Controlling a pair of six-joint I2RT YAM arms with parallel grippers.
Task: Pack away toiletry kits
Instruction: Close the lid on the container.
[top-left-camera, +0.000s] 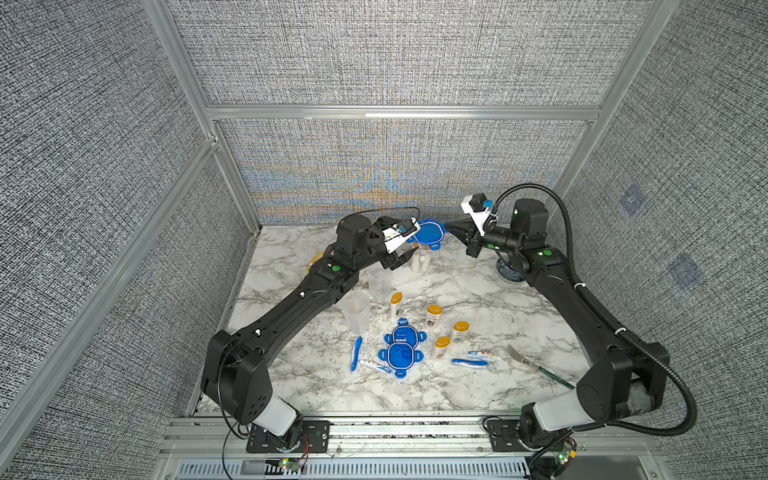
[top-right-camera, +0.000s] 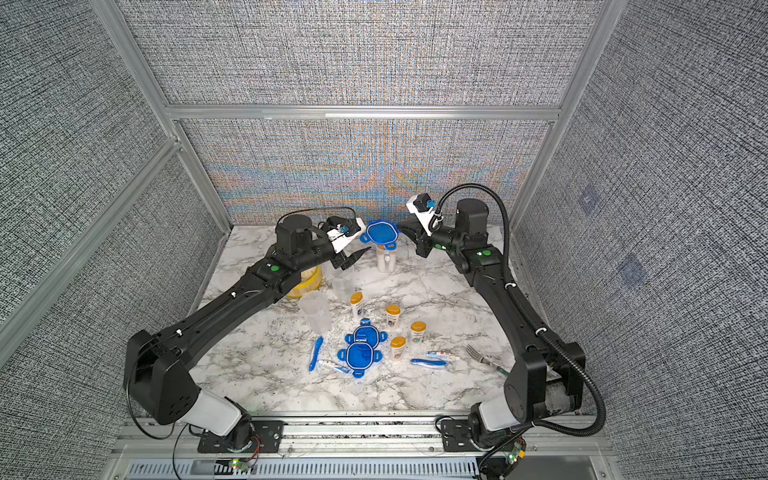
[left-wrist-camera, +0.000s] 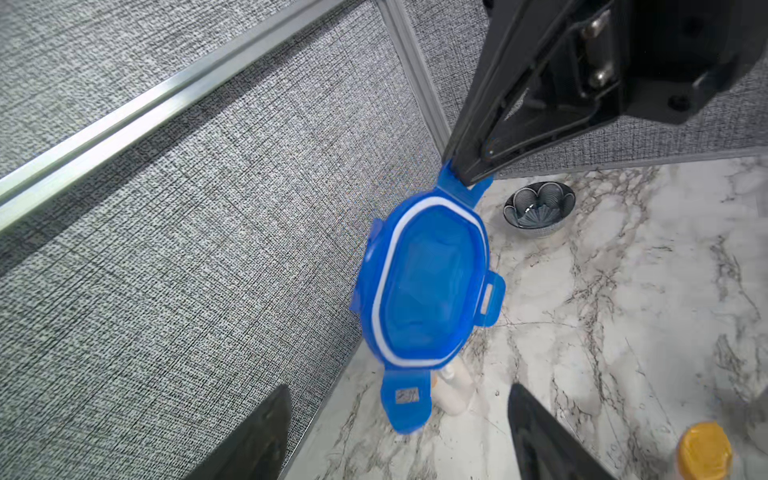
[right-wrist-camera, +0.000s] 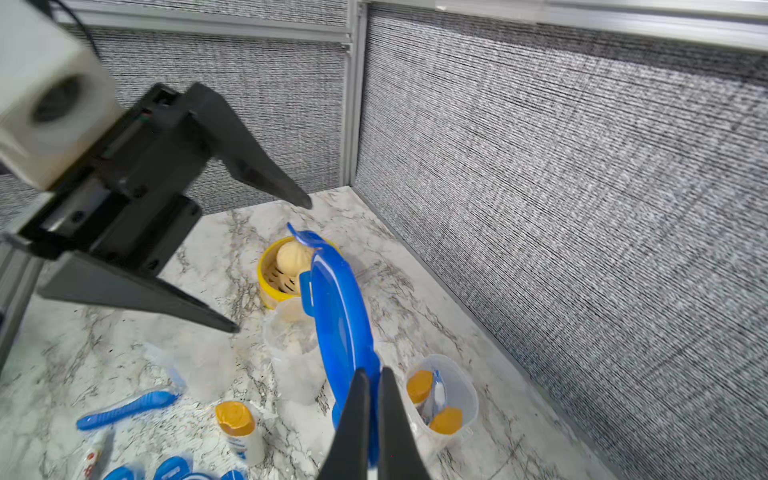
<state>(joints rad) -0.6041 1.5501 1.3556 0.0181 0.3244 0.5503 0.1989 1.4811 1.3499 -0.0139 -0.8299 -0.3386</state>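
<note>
Matte black from shoulder to fingertip on both left arm (top-left-camera: 291, 316) and right arm (top-left-camera: 582, 307), broken by pale grey-white sleeves (top-left-camera: 274, 411) above black base plates (top-left-camera: 286, 436) along the lower edge of both top views. Carries bright green dots (top-left-camera: 335, 268) on the forearm ends and white camera blocks (top-left-camera: 476, 210) at the wrists. At right, ribbed black conduit (top-left-camera: 569, 245) cinched with white ties (top-left-camera: 578, 285); at lower left, thin black wire (top-left-camera: 224, 399). In the left wrist view, upper right, two silver screws (left-wrist-camera: 598, 50); at the bottom edge, tapered black fingers (left-wrist-camera: 257, 440).
</note>
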